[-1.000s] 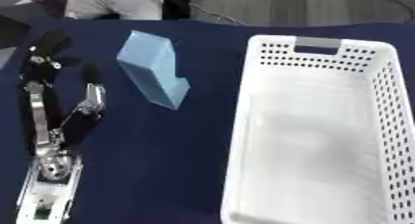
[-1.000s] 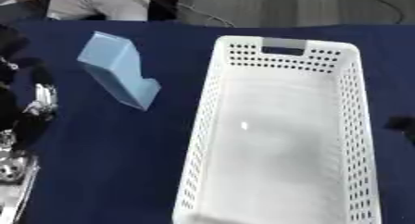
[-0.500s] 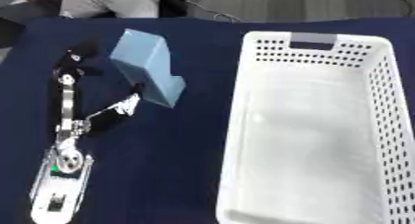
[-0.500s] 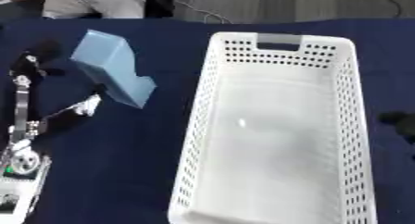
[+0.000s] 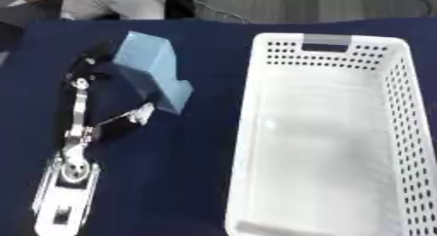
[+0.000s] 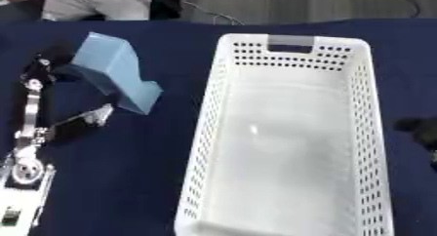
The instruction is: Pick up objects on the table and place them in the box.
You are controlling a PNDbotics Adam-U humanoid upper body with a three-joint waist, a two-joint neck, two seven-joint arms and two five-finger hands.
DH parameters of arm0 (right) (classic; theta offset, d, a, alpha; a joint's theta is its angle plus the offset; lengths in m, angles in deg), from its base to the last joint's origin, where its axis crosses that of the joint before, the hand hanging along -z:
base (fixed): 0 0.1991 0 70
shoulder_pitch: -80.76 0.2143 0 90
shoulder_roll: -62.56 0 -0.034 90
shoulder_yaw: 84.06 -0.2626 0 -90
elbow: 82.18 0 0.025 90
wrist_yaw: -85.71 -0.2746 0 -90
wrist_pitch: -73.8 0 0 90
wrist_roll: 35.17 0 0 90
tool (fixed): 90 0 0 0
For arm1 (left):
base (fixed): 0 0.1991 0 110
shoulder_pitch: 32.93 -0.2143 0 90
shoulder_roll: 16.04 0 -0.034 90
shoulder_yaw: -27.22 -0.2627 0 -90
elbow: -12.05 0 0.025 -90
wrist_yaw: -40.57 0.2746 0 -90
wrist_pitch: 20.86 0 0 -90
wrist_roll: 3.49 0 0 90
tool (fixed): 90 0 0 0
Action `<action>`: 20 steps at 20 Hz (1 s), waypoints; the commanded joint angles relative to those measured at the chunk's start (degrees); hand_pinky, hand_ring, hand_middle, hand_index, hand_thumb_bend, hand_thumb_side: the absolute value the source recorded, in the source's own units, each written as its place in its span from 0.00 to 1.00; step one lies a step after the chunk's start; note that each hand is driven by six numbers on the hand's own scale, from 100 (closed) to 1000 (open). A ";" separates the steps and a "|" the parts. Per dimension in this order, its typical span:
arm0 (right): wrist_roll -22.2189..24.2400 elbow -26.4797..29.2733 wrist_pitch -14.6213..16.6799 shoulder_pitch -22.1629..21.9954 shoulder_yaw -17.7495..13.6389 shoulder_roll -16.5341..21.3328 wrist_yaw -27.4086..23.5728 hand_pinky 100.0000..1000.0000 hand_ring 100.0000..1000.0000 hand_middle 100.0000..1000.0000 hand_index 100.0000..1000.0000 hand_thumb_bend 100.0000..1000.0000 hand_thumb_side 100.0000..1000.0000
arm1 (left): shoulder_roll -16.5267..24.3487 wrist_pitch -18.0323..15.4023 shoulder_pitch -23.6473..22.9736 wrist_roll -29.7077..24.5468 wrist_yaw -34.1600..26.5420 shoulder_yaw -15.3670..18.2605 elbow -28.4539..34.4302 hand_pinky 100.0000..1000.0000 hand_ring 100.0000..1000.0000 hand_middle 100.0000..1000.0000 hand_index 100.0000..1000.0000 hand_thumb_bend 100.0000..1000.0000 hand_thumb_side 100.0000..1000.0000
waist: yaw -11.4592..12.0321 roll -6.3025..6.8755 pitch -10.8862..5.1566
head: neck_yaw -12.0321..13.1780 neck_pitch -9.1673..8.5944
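Dark blue cloth covers the table from edge to edge, and grey floor shows past its far side.

At the left, the robot's left arm comes up from the lower corner, silver at the wrist and black further out. The left hand lies low over the cloth with its fingers stretched towards the far edge and then bent to the right, and its thumb angled out to the right. The fingers run along the left side of a light blue box, and the thumb tip sits right at the box's near lower corner. The hand is spread apart on either side of the box, not clamped on it; whether the fingers actually touch it cannot be told.

That blue box lies on the cloth in the far left part of the table, tilted, with its long side running from far left to near right. It is outside the basket, with a strip of bare cloth between them.

To the right stands a white plastic basket, long and deep, with rows of holes in its walls and a handle slot in its far end. Nothing lies inside it.

At the far right edge of the right eye view, a dark shape, the right hand, shows beside the basket; its fingers cannot be made out.
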 commanded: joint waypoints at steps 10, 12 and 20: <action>1.71 0.77 2.01 0.12 -0.08 1.00 0.15 0.89 0.76 0.82 1.00 0.00 0.77 | -0.91 0.27 0.80 -2.12 1.03 -0.53 1.61 0.63 0.82 0.80 0.92 0.38 0.24 | -0.10 0.04 -0.88 | -0.42 -0.03; 1.71 0.77 2.05 0.10 -0.06 0.99 0.19 0.88 0.76 0.82 1.00 0.00 0.77 | -1.10 0.34 1.01 -2.13 0.92 -0.49 1.73 0.64 0.82 0.80 0.92 0.39 0.27 | -0.08 0.03 -0.88 | -0.37 -0.03; 1.71 0.77 2.05 0.07 -0.07 1.03 0.15 0.88 0.76 0.82 1.00 0.00 0.77 | -1.39 0.09 2.54 -1.42 2.60 -0.25 2.74 0.65 0.82 0.81 0.92 0.45 0.29 | -0.07 0.06 -1.01 | -0.31 -0.04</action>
